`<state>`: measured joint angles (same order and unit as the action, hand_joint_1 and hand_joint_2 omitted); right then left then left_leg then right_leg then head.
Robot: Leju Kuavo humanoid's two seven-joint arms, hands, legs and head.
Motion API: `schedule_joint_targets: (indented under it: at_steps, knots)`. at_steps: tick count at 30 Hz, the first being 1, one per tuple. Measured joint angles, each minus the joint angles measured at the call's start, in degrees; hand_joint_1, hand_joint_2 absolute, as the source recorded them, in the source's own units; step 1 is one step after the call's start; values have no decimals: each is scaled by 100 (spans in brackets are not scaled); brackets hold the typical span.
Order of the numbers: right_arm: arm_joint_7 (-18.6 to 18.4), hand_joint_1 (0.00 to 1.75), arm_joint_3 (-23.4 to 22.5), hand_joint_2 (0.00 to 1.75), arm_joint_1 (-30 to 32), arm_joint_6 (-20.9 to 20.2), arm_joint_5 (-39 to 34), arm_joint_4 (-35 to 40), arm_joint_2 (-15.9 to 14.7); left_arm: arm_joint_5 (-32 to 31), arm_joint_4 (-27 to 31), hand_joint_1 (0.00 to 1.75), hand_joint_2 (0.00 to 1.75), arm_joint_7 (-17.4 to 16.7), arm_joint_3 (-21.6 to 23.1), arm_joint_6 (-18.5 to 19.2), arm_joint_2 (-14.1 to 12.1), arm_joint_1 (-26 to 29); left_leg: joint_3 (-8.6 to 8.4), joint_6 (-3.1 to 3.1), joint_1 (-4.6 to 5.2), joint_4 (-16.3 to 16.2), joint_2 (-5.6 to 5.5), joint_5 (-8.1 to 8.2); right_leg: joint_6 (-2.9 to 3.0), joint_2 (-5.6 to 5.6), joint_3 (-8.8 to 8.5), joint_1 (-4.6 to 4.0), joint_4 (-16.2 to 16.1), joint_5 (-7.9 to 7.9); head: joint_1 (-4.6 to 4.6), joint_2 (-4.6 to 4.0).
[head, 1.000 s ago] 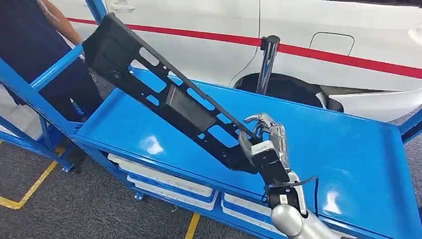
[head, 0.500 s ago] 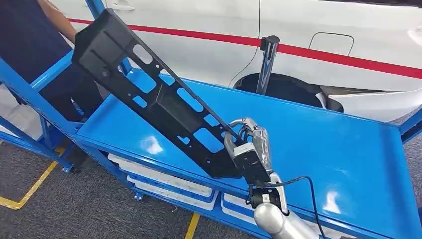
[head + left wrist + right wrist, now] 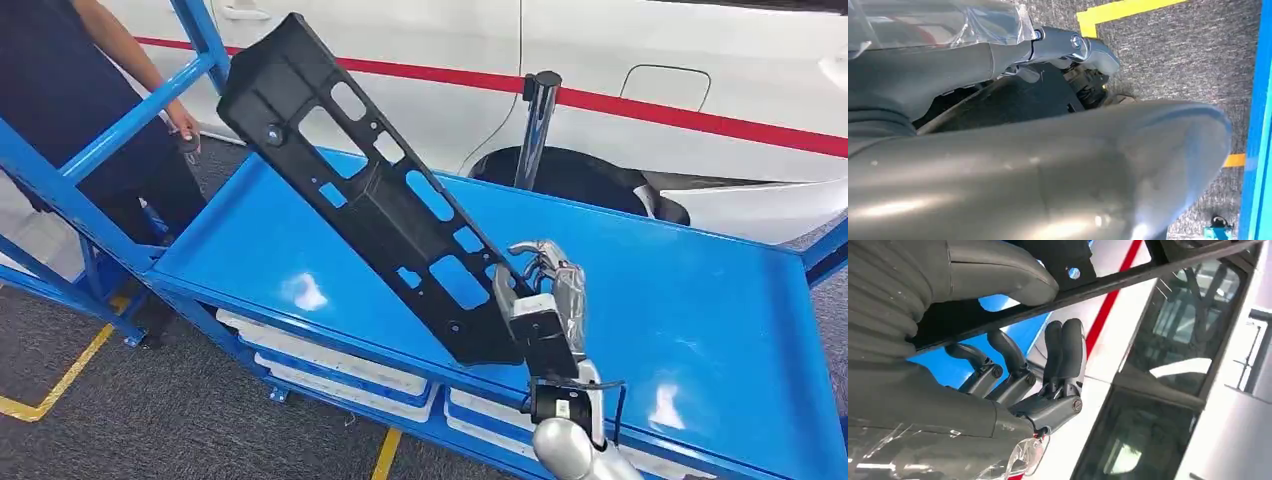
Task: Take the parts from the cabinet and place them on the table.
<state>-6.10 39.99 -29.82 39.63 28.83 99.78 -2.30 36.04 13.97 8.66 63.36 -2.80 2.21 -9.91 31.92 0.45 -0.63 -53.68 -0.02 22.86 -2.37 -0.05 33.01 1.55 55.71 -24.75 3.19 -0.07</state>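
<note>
A long black plastic part [image 3: 380, 200] with several cut-outs slants up over the blue table [image 3: 700, 300], its top end toward the far left. My right hand [image 3: 540, 305] grips its lower end near the table's front edge. In the right wrist view the thumb [image 3: 998, 270] presses one side of the part's edge [image 3: 1128, 282], and the dark fingers [image 3: 1063, 350] curl round the other side. My left hand [image 3: 1068, 47] hangs over the grey floor, and how its fingers lie is unclear.
A white car stands behind the table, a chrome post [image 3: 535, 125] with a red barrier tape in front of it. A person [image 3: 60, 90] stands at the far left beside the blue frame [image 3: 60, 190]. White parts [image 3: 330, 360] lie on the lower shelf.
The black part has swung more upright, its top end moving right. My right hand shifted left, then back right. A person's hand now shows by the blue rail.
</note>
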Motion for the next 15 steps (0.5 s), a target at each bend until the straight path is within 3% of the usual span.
schedule_joint_targets:
  at_steps: [9,15]
  knots:
    - [188,175,-1261,175,854,15,-346,1403,-190,0,0,0,0,74,0,-22,-24,36,2,0,-1,0,0,1,0,0,0,-1,0,-1,-2,0]
    - [299,175,-1899,175,1224,15,-496,1890,-216,-2,0,0,0,85,0,-22,-52,32,1,-2,-2,1,2,7,0,1,0,0,0,-1,-2,0]
